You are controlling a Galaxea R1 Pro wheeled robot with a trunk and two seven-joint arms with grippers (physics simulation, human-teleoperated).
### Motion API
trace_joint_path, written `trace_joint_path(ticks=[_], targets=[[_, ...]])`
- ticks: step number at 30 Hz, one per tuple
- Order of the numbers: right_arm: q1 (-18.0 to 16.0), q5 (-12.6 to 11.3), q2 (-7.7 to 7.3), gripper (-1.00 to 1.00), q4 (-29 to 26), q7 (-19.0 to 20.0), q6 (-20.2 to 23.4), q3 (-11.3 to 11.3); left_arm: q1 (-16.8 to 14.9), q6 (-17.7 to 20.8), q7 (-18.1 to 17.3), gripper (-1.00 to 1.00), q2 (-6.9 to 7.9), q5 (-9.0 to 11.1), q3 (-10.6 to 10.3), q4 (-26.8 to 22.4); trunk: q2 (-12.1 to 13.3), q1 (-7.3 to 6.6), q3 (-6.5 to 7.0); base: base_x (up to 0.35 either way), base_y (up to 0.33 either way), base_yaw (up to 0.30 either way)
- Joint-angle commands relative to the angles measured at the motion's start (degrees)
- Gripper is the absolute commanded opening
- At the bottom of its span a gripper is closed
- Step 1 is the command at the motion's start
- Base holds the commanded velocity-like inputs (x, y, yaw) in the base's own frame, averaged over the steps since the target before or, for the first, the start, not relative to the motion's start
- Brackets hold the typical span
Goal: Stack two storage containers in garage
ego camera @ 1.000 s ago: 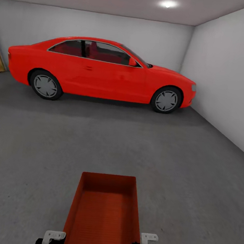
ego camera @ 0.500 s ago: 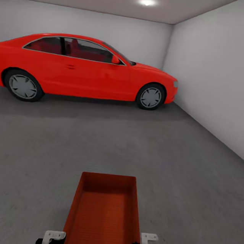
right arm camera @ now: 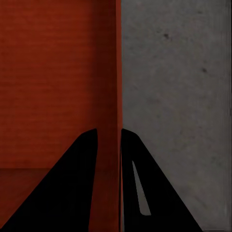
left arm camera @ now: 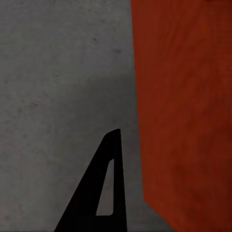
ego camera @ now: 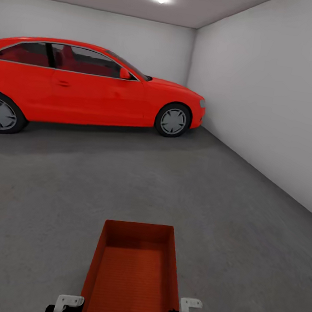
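I hold one orange-red storage container (ego camera: 133, 276) low in front of me, above the garage's dark grey concrete floor (ego camera: 245, 227). It is open-topped, empty and level. My right gripper (right arm camera: 108, 133) is shut on the container's right wall (right arm camera: 118, 72), one black finger on each side. My left gripper (ego camera: 64, 306) is at the container's left wall (left arm camera: 183, 106). One of its black fingers (left arm camera: 104, 193) shows just outside that wall, and the container hides the other. The gripper mounts flank the bin at the head view's lower edge.
A red coupe car (ego camera: 86, 85) stands side-on across the far left of the garage. A pale grey wall (ego camera: 282, 94) runs along the right and meets the back wall at a corner (ego camera: 192, 57). Open concrete lies between me and the car.
The head view has swung to the right, so the car and the corner have slid left in the picture. The container and both grippers keep the same place in the view.
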Motion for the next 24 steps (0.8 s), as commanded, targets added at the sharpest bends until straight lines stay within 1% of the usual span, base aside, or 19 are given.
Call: trace_joint_path(ticks=[1,24], targets=[[-0.1,0.1,0.01,-1.00,0.0,-0.4,-0.2,-0.2,0.0,-0.2,0.1,-1.00,0.02,0.2,0.5,0.0,0.0,-0.01,-0.05,0.000,0.000,-0.267],[-0.1,0.1,0.01,-1.00,0.0,-0.4,-0.2,-0.2,0.0,-0.2,0.0,-1.00,0.02,0.2,0.5,0.0,0.0,-0.01,-0.05,0.000,0.000,-0.267]])
